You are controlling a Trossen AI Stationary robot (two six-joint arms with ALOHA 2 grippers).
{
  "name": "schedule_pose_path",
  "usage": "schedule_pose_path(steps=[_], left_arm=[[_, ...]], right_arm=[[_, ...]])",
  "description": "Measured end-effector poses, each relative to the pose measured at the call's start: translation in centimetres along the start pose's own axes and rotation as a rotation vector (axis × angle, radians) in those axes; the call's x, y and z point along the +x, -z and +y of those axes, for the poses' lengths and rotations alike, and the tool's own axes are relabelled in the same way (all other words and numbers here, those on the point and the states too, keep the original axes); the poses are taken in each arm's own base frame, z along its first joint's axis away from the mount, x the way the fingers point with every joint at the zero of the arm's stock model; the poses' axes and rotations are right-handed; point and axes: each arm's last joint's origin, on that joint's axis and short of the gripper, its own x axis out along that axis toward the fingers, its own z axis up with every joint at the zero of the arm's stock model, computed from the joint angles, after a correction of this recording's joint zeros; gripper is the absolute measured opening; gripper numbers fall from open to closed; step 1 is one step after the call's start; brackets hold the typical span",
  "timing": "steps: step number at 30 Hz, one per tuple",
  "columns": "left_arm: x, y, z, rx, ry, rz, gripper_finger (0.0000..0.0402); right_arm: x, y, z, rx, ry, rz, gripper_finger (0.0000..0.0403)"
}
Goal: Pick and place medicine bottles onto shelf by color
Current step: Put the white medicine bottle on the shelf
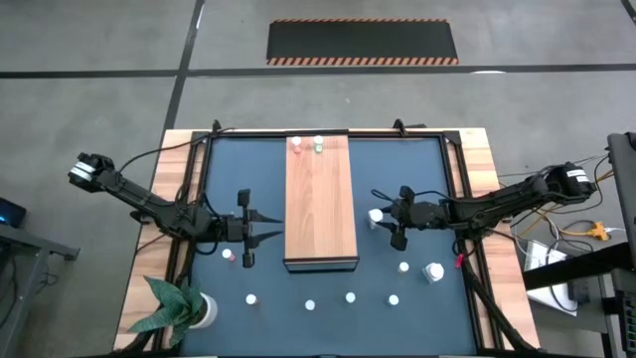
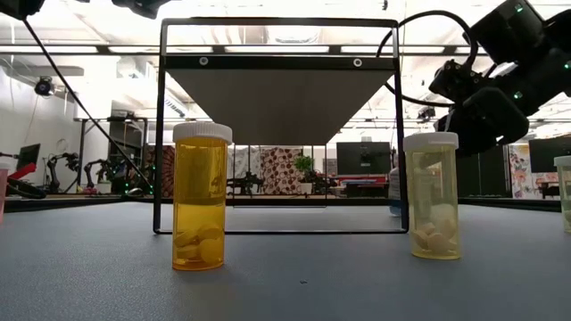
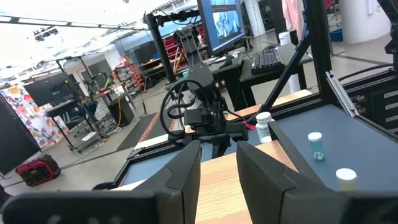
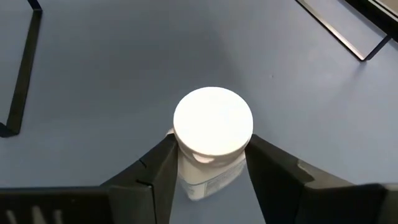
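Note:
The shelf (image 1: 320,204) is a long wooden board on a dark frame in the middle of the mat. A pink bottle (image 1: 296,145) and a green bottle (image 1: 318,145) stand at its far end. Just right of the shelf, my right gripper (image 1: 382,218) is shut on a white-capped bottle (image 4: 212,121) that stands upright on the mat, one finger against each side. My left gripper (image 1: 260,231) hovers at the shelf's left edge, mostly shut and holding nothing. More medicine bottles stand on the mat near the front, among them a pink one (image 1: 228,256) and a larger white one (image 1: 434,271).
A potted green plant (image 1: 179,308) sits at the front left corner. In the low view an amber bottle (image 2: 201,196) and a pale yellow bottle (image 2: 433,196) stand in front of the shelf's black frame (image 2: 161,125). A wooden rim (image 1: 477,149) borders the mat.

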Motion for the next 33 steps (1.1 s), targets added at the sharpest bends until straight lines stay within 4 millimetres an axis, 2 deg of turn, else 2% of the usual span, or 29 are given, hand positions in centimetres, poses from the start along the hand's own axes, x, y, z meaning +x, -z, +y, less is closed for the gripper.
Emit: schedule_pose_path(steps=[16, 23, 27, 33], left_arm=[[0.0, -0.2, 0.1, -0.011, -0.007, -0.019, 0.0088], [0.0, -0.2, 0.1, -0.012, -0.008, -0.02, 0.0088], [0.0, -0.2, 0.1, -0.011, -0.007, -0.02, 0.0088], [0.0, -0.2, 0.1, -0.012, -0.007, -0.02, 0.0088]], right_arm=[[-0.1, -2.0, 0.2, -0.031, -0.003, -0.041, 0.0134], [-0.2, -2.0, 0.2, -0.044, -0.001, -0.033, 0.0112], [-0.2, -2.5, 0.3, -0.042, -0.001, -0.044, 0.013], [-0.3, -3.6, 0.1, -0.04, 0.02, -0.032, 0.0197]])
